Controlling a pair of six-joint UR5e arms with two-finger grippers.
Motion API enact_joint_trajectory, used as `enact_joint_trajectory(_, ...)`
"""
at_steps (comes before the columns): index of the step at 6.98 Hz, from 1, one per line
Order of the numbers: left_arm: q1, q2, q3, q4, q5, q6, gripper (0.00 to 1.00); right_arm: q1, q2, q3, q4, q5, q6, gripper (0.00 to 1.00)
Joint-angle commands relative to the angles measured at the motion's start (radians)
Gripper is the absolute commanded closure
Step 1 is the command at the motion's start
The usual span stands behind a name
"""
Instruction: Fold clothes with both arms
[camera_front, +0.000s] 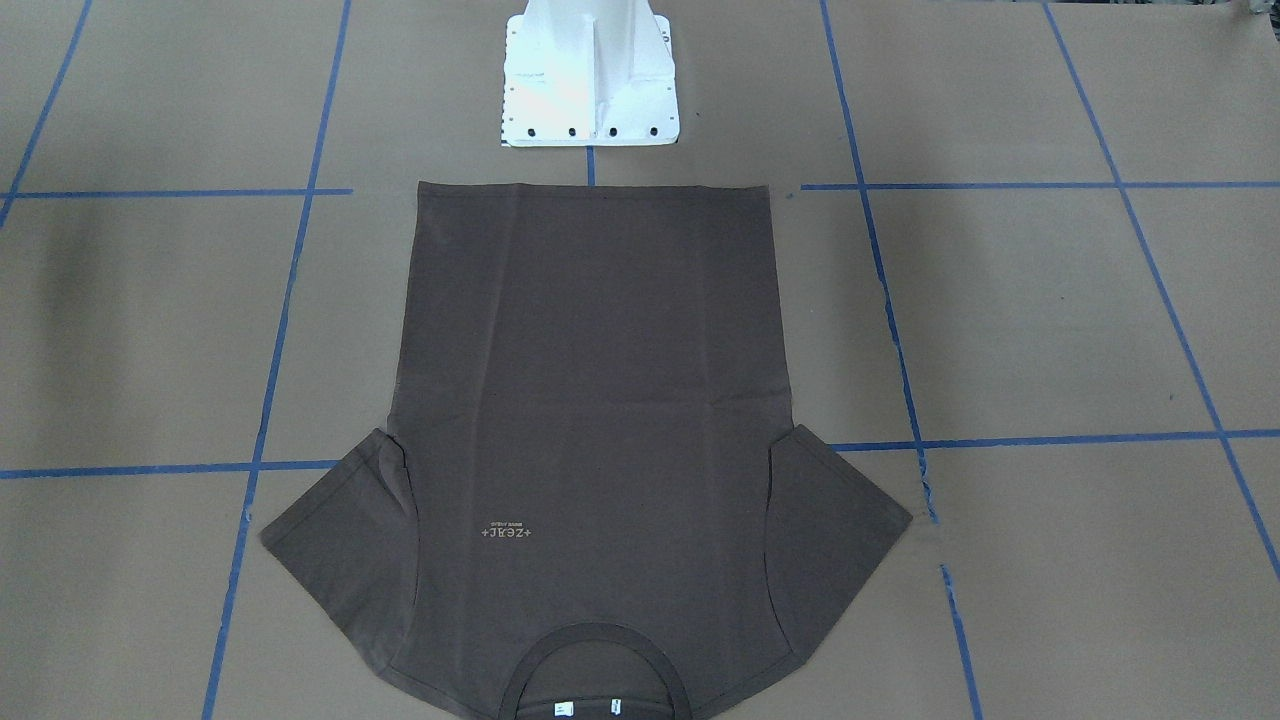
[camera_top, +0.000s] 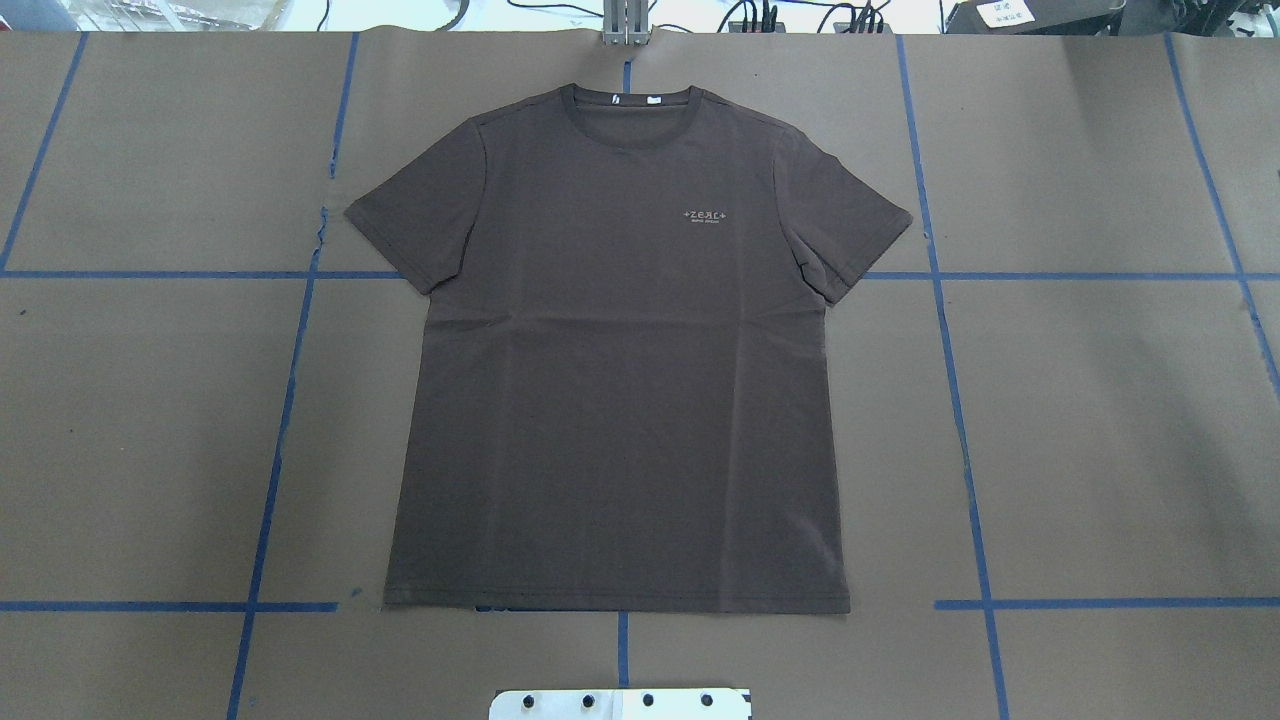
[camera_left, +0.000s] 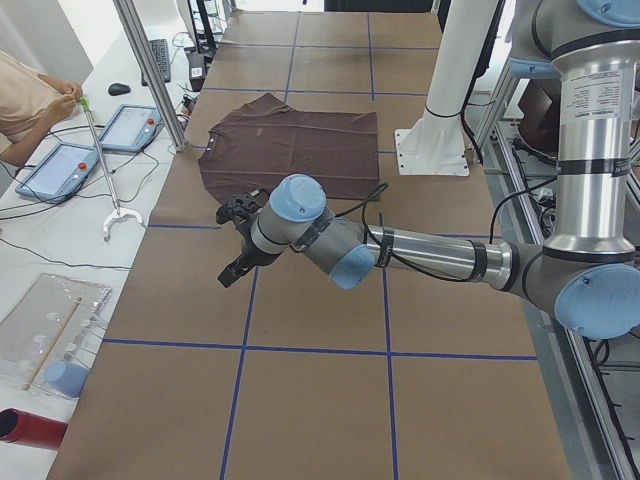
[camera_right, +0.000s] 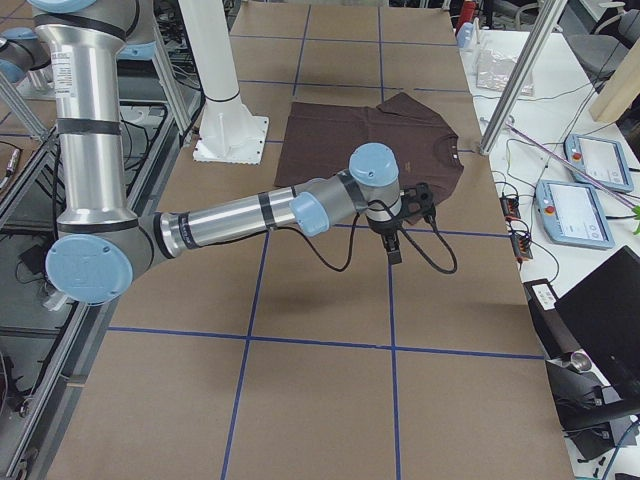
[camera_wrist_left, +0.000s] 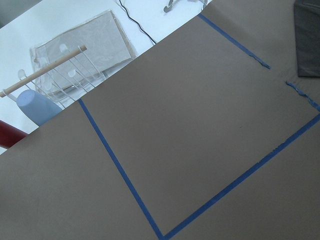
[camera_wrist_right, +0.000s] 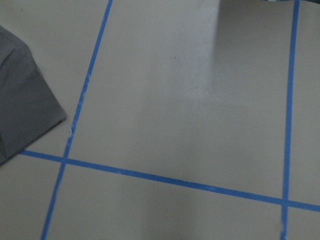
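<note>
Fingers of left gripper (camera_left: 234, 262): seen only from the table's end, pointing down over bare brown paper. Cannot tell how far apart they stand. The gripper hangs well apart from the T-shirt (camera_top: 620, 380), on the robot's left of it.

Fingers of right gripper (camera_right: 394, 245): likewise seen only from the side, pointing down. Their opening cannot be told. The gripper hangs above the paper, near the shirt's sleeve on the robot's right but clear of the cloth.

Left wrist view: only a corner of the shirt, at the upper right edge. Right wrist view: a sleeve corner at the left edge.

T-shirt: lies flat and unfolded at the middle of the table (camera_top: 1100, 420), front side up, pale logo (camera_top: 708, 216) showing on the robot's right half. Long axis runs straight out from the robot. Hem (camera_top: 615, 607) is nearest the white pedestal (camera_front: 590, 80). Collar (camera_top: 630, 100) with white tags (camera_top: 650, 99) points away, to the far edge. Both sleeves are spread out sideways.
</note>
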Motion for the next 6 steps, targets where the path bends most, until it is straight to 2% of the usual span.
enact_joint_trajectory(1,0.002,-0.006,-0.002,-0.017,0.0,-0.015,0.0,-0.14,0.196,-0.14,0.196,-0.023,0.375,0.03)
enact_joint_trajectory(2,0.002,-0.004,-0.002,-0.033,0.0,-0.018,0.0,-0.238,0.288,-0.243,0.302,-0.142,0.526,0.11)
enact_joint_trajectory(3,0.002,-0.004,0.0,-0.034,0.001,-0.016,0.0,-0.326,0.344,-0.317,0.344,-0.288,0.585,0.16)
enact_joint_trajectory(4,0.002,-0.004,0.0,-0.034,0.002,-0.016,0.0,-0.375,0.36,-0.345,0.343,-0.315,0.584,0.18)
enact_joint_trajectory(6,0.002,-0.004,0.0,-0.034,0.002,-0.015,0.0,-0.463,0.361,-0.408,0.346,-0.428,0.585,0.22)
